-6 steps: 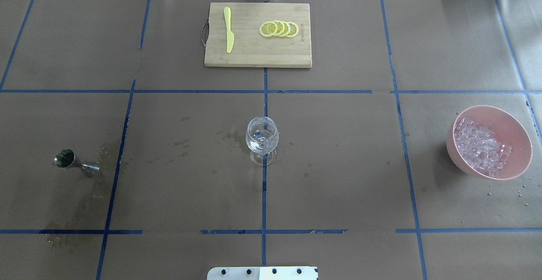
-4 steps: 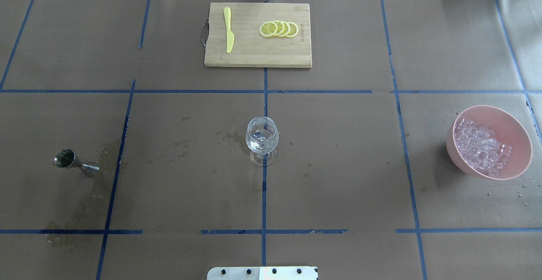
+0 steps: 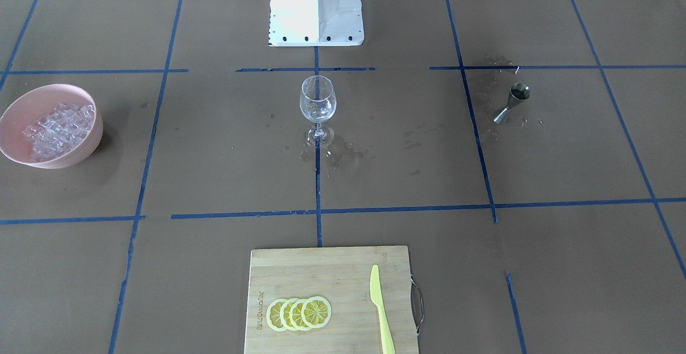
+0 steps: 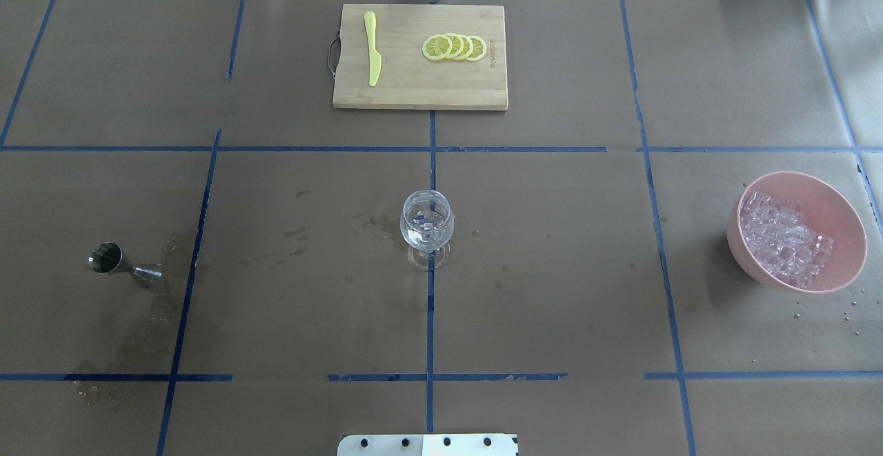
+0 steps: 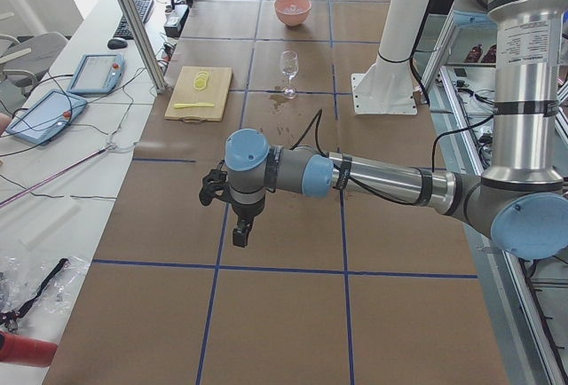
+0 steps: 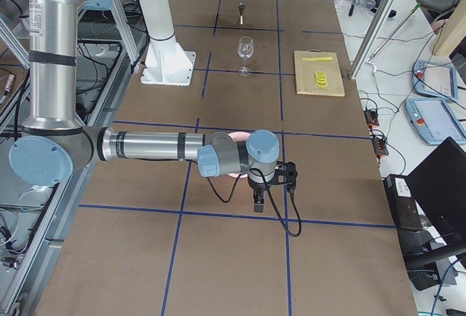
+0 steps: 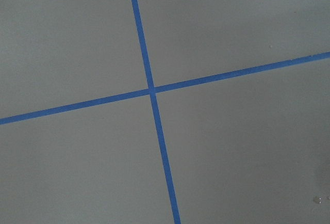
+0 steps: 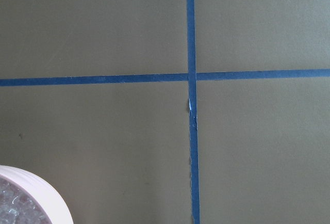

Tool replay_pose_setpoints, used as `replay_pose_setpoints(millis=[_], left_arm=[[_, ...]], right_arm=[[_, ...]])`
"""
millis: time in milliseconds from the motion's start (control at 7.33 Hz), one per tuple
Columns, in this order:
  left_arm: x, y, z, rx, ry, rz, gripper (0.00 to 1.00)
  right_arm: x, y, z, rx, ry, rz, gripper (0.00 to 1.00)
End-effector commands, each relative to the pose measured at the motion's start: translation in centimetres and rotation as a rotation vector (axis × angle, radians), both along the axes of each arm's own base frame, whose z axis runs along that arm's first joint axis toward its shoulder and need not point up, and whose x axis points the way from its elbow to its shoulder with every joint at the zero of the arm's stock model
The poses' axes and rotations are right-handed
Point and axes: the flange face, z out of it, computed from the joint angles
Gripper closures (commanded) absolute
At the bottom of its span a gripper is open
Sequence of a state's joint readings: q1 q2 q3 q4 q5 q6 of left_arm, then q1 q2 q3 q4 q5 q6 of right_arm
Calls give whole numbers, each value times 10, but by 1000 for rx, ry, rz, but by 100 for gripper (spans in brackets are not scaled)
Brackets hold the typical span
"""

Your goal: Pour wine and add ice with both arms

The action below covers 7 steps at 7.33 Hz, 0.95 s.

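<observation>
Two arms show only in the side views. The left arm (image 5: 382, 179) stretches out level from the robot's side with its wrist turned down. The left fingers (image 5: 240, 234) hang toward the worktop (image 4: 552, 270), and I cannot tell if they are open or closed. The right arm (image 6: 145, 145) has the same pose, and for the right fingers (image 6: 258, 201) I also cannot tell. The left wrist camera looks down on a crossing of blue tape (image 7: 151, 90). The right one sees another crossing and, in a corner, a piece of the bowl (image 4: 852, 235) rim.

Nearest on the worktop, in the middle, is the white pedestal (image 4: 428, 444).

Farther out three things are in one row, well apart. On the left a steel jigger (image 4: 110, 259) stands upright, with dark wet stains on the brown paper around it. In the middle a stemmed glass (image 4: 428, 214) stands upright on a tape line, also with small wet marks by its foot. The wine (image 4: 426, 236) is a little clear liquid low in the glass, hard to see, and I cannot tell whether cubes lie in it too. On the right is the pink bowl, and the ice (image 4: 783, 239) is heaped inside it. Some droplets lie on the paper just beside the bowl, on its near right side.

Farthest, in the middle, lies a wooden board (image 4: 414, 94) with its handle to the left. A yellow knife (image 4: 372, 49) lies on its left part. Four overlapping lemon slices (image 4: 455, 47) lie on its right part, apart from the knife.
</observation>
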<state>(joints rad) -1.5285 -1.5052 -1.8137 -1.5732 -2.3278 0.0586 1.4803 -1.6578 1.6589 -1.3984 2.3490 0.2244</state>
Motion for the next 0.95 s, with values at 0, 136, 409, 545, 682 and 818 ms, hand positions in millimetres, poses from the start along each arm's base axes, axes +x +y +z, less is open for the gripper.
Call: replay_pose_setpoints(millis=[0, 136, 409, 545, 682, 818], left_arm=[[3, -9, -22, 41, 12, 1, 0], [1, -10, -34, 84, 13, 2, 0], [3, -12, -42, 118, 16, 7, 0], [6, -13, -56, 194, 52, 18, 0], [10, -12, -68, 251, 102, 30, 0], [11, -12, -69, 260, 110, 30, 0]], right_arm=[[0, 0, -4, 8, 1, 3, 0], [0, 0, 0, -3, -1, 3, 0], [-1, -5, 1, 5, -1, -4, 0], [-1, -3, 2, 47, -5, -2, 0], [-2, -3, 3, 64, -15, -3, 0], [-8, -3, 0, 68, -30, -16, 0]])
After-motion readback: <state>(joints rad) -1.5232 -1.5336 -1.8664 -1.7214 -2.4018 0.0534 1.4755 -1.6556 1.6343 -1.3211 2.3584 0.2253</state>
